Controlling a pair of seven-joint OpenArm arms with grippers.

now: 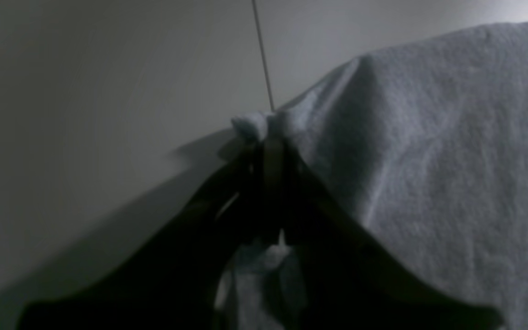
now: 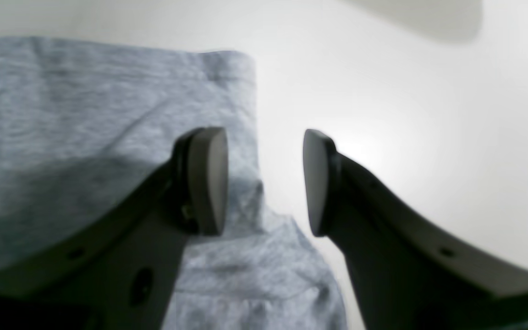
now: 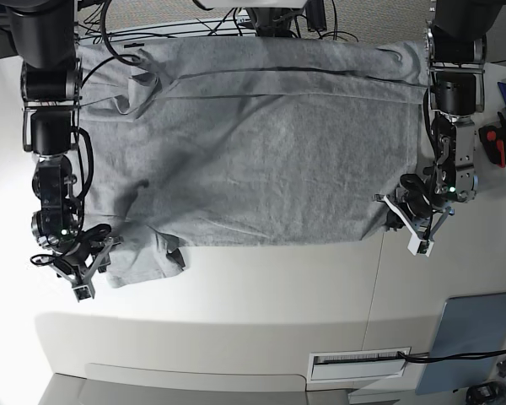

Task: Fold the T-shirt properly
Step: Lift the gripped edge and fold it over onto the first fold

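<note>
Right fingers (image 2: 209, 181) spread apart, nothing between them; one pad over the grey cloth, the other over bare white surface (image 2: 406, 114). Left fingers (image 1: 271, 151) pressed together, clamped on a small bunched corner of the T-shirt (image 1: 429, 151); cloth draped away from that pinch in the left wrist view. T-shirt (image 3: 261, 143) spread wide across the far half of the surface in the base view, plain grey side up, no lettering visible; long crease lines running across near the far edge; one sleeve folded and rumpled at the near corner beside the right gripper (image 3: 84, 257); opposite near corner held at the left gripper (image 3: 413, 211). Near edge of the cloth roughly straight between the two grippers. Red-handled tool (image 3: 496, 139) at the surface's edge beyond the left arm; blue-grey sheet (image 3: 468, 337) nearer the front; white vent plate (image 3: 358, 363) set in the front panel.
</note>
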